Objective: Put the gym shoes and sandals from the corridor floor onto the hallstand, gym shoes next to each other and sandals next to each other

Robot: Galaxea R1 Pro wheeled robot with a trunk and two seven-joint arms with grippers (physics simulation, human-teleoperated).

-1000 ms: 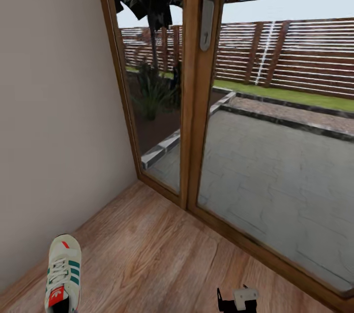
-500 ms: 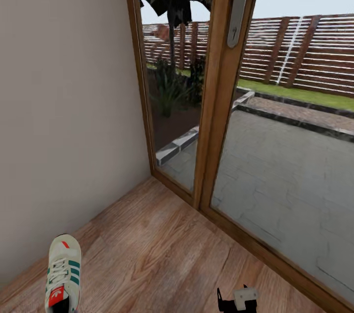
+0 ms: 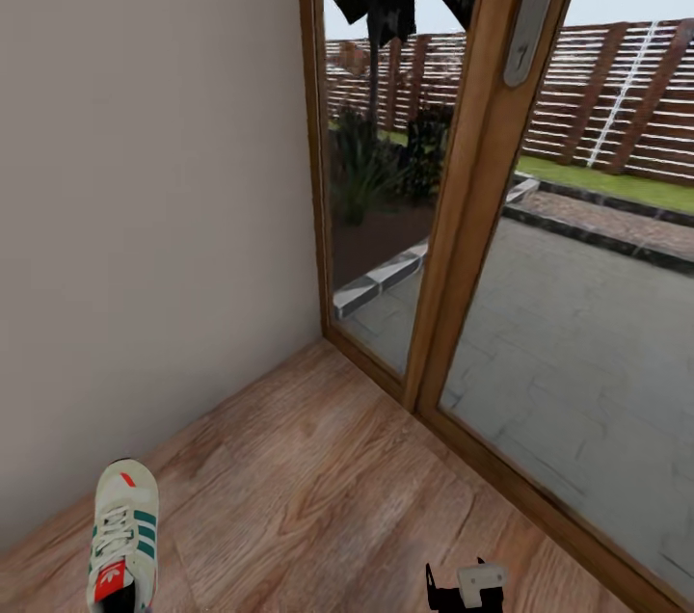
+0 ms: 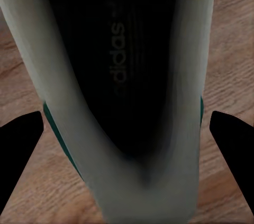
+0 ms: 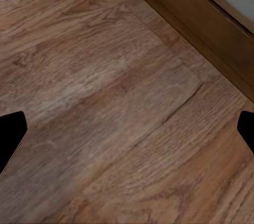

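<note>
Head view: gym shoe (image 3: 123, 541) beside wall (image 3: 145, 208); glazed door (image 3: 540, 256) ahead; left pincer (image 4: 127, 129) clamps shoe; right pincer (image 5: 127, 129) apart.

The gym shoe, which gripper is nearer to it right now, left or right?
Left. The left gripper straddles the gym shoe, fingertips on either side. The right gripper hangs over bare corridor floor by the door frame.

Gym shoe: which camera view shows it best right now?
The head view: most of the gym shoe shows, with its laces, green stripes and red tongue. The left wrist view shows only its dark insole and pale collar up close, blurred. The right wrist view shows corridor floor.
</note>
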